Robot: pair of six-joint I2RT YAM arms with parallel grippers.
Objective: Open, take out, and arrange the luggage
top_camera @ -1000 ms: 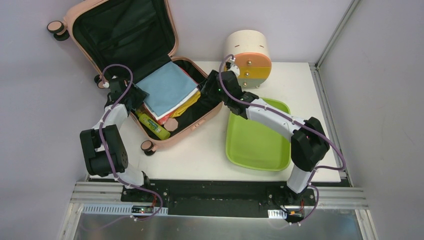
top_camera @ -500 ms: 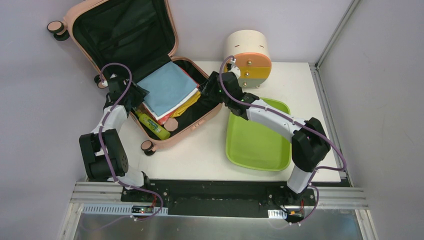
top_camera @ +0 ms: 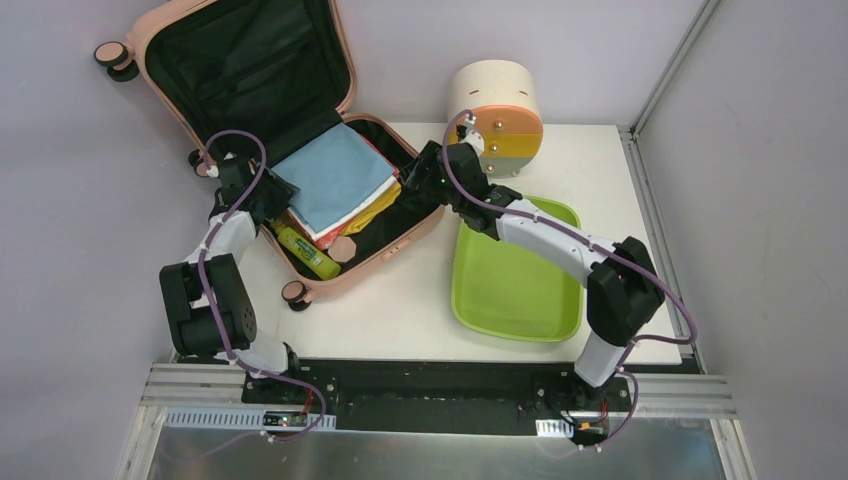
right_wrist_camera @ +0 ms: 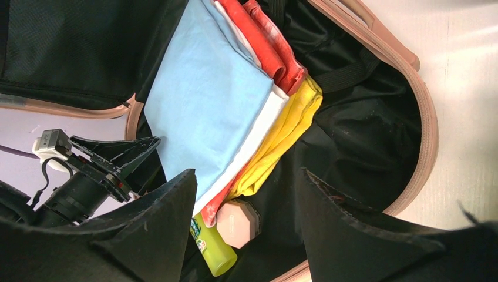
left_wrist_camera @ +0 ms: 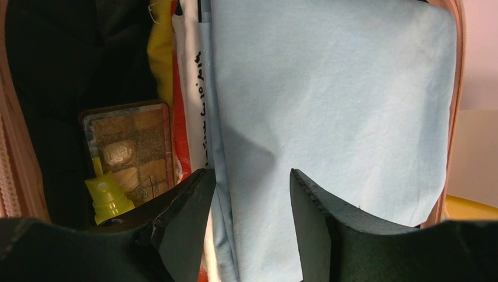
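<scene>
The peach-pink luggage [top_camera: 150, 30] lies open at the table's far left, lid leaning back against the wall. Inside is a stack of folded clothes with a light-blue cloth [top_camera: 332, 175] on top, white, red and yellow ones beneath, a lime-green spray bottle [top_camera: 305, 252] and a pink octagonal box [top_camera: 345, 248]. My left gripper [top_camera: 278, 190] is open at the stack's left edge; its jaws straddle the blue cloth's folded edge [left_wrist_camera: 235, 176]. My right gripper [top_camera: 405, 185] is open over the case's right side, beside the clothes stack.
A lime-green tray [top_camera: 515, 270] lies right of the luggage, under my right arm. A cream cylindrical drawer unit [top_camera: 497, 115] stands at the back. The table's right edge meets a metal rail [top_camera: 650, 210]. A patterned brown box [left_wrist_camera: 126, 147] lies in the case by the bottle.
Almost nothing has moved. My left gripper has crept slightly toward the edge of the clothes stack; my right arm holds over the case.
</scene>
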